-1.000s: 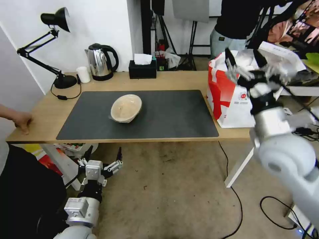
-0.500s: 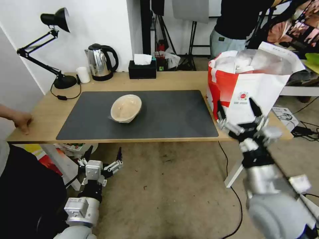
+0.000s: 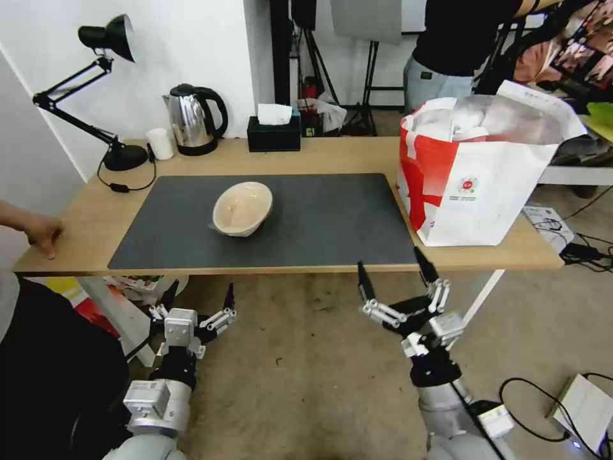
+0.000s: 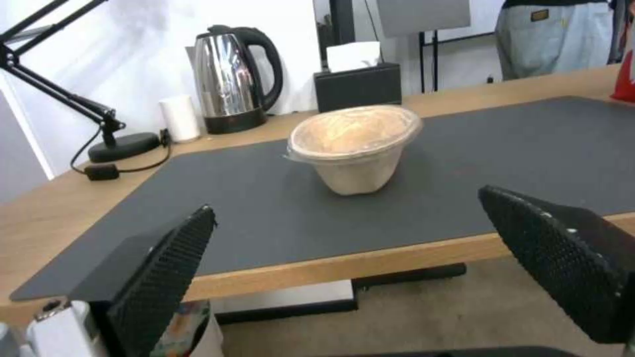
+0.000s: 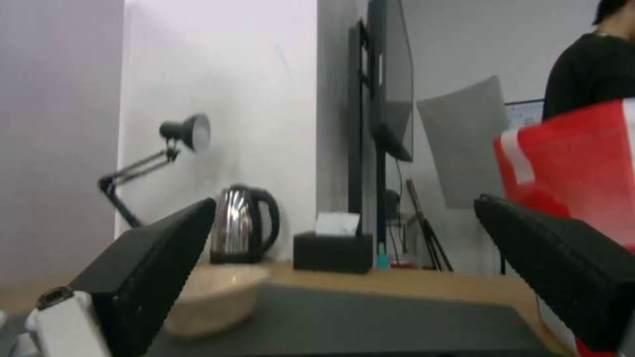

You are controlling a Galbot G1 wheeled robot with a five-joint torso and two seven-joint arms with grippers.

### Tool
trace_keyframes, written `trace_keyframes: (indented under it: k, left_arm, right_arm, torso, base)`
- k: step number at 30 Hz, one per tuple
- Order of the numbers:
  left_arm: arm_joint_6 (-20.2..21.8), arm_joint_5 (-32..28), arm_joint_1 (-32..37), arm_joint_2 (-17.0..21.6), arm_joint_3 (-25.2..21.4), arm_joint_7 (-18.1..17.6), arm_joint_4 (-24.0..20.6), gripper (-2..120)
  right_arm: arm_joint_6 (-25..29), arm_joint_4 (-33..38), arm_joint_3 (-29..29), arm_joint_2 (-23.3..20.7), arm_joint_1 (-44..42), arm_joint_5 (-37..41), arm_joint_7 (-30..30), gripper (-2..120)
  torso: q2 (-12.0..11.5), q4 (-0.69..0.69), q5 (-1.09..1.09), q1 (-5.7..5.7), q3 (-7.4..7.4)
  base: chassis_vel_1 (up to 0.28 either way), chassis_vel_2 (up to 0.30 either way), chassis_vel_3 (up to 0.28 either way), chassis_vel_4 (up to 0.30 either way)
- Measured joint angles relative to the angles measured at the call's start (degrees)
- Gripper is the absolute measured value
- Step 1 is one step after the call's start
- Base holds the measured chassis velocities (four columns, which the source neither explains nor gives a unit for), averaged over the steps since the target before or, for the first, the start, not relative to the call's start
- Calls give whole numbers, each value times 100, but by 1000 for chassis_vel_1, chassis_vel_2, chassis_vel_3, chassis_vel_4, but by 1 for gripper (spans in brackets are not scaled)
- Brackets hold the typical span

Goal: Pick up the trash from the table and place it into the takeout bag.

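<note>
The right gripper [image 3: 396,281] hangs in front of the table's [image 3: 191,262] front edge, fingers spread wide, holding nothing and touching nothing. The left gripper [image 3: 198,300] sits in front of the near left side, also wide and empty. The paper bowl [image 3: 242,208] rests on the mat [image 3: 319,223], and the bag [image 3: 476,185] stands open at the table's right end.

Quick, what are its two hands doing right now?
Left hand: open, holding nothing, in front of the table edge.
Right hand: open, holding nothing, in front of the table edge.
</note>
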Motion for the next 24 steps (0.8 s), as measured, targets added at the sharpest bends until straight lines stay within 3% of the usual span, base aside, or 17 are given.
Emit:
trace_keyframes:
  k: [6, 24]
  left_arm:
    - [0, 0, 0, 0, 0, 0, 0, 100]
    - [0, 0, 0, 0, 0, 0, 0, 100]
  right_arm:
    - [338, -497, -8, 160, 49, -264, 14, 100]
    - [198, -428, 183, -54, -9, -364, 286, 100]
  torso:
    - [0, 0, 0, 0, 0]
    - [0, 0, 0, -1, 0]
  base:
    - [0, 0, 0, 0]
    - [0, 0, 0, 0]
